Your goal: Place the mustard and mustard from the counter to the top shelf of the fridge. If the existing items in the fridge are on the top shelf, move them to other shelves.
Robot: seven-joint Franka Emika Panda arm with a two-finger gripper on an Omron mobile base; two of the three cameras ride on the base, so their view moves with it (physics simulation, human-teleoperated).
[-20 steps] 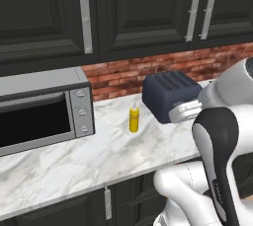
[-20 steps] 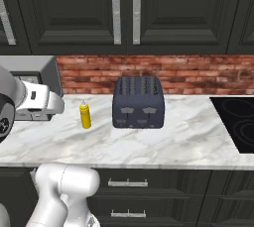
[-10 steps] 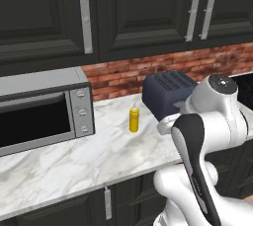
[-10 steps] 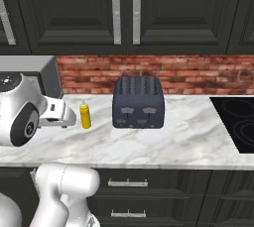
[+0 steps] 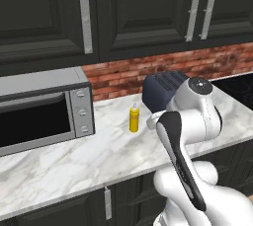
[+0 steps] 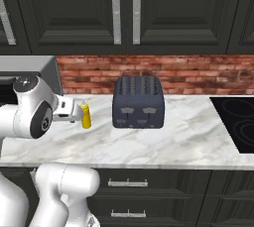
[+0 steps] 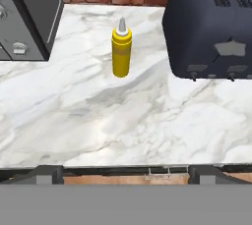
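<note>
One slim yellow mustard bottle (image 7: 121, 53) stands upright on the marble bench (image 7: 123, 121), between the microwave (image 5: 42, 109) and the dark toaster (image 6: 138, 103). You should approach level, centring the fingers around its body below the nozzle. Your end effector (image 6: 74, 112), still well short of the bottle, is fully open and holds nothing.

Toaster (image 7: 211, 27) cut off at edge
</note>
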